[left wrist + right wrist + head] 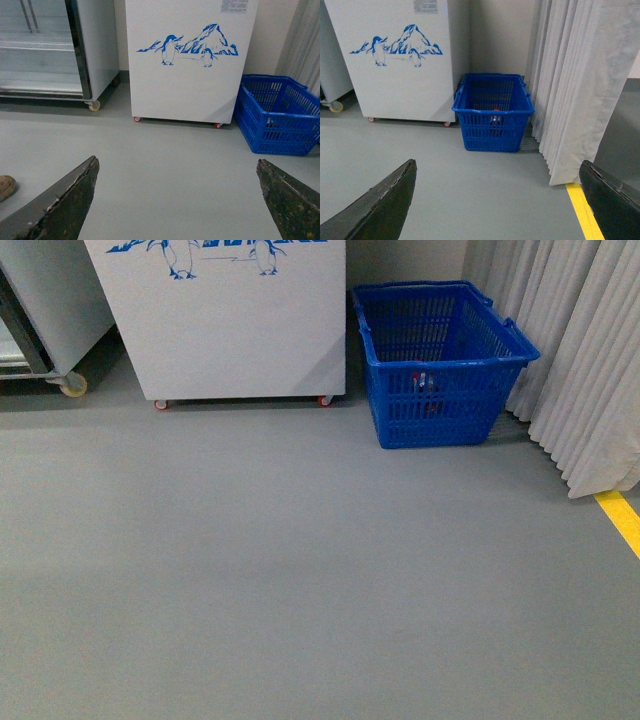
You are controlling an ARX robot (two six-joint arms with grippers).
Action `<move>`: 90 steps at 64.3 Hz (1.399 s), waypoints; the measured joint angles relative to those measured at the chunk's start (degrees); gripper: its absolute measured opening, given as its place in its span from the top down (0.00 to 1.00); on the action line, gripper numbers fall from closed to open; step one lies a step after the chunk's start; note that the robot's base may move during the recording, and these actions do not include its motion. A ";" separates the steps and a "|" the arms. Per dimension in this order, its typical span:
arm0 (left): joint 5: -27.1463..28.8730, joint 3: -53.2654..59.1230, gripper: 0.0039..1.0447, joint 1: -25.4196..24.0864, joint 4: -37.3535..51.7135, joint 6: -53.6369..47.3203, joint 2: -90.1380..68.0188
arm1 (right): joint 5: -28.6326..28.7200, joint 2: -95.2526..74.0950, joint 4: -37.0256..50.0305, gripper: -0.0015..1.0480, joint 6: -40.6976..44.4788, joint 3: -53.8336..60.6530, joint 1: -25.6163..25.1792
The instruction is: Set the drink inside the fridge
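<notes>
The drink [424,386] stands inside the blue plastic basket [440,365]; I see only its red cap and label through the mesh. It also shows in the right wrist view [495,121] and faintly in the left wrist view [270,121]. The white fridge [230,330] with blue penguins stands on casters left of the basket; its top is out of view. It shows in both wrist views [187,65] [395,65]. My left gripper [176,167] and right gripper [497,170] are open and empty above the grey floor, well short of the basket.
A grey metal cabinet on casters [45,310] with a glass front [40,50] stands left of the fridge. White curtains [580,360] hang right of the basket. A yellow floor line [620,518] runs at the right. A shoe tip [6,186] shows at the left.
</notes>
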State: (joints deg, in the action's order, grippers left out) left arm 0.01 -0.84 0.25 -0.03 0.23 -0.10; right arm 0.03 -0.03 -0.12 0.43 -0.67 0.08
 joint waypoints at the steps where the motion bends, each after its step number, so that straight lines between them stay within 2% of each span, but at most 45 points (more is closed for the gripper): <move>1: 0.00 0.00 0.08 0.00 0.00 0.00 0.00 | -0.02 0.00 0.00 0.07 0.00 0.00 0.00; 90: 0.04 0.00 0.08 0.00 0.00 0.00 0.00 | -0.02 0.00 0.00 0.07 0.00 0.00 0.00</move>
State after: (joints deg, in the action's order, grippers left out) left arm 0.05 -0.84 0.25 -0.03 0.23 -0.10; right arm 0.01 -0.03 -0.12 0.43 -0.67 0.08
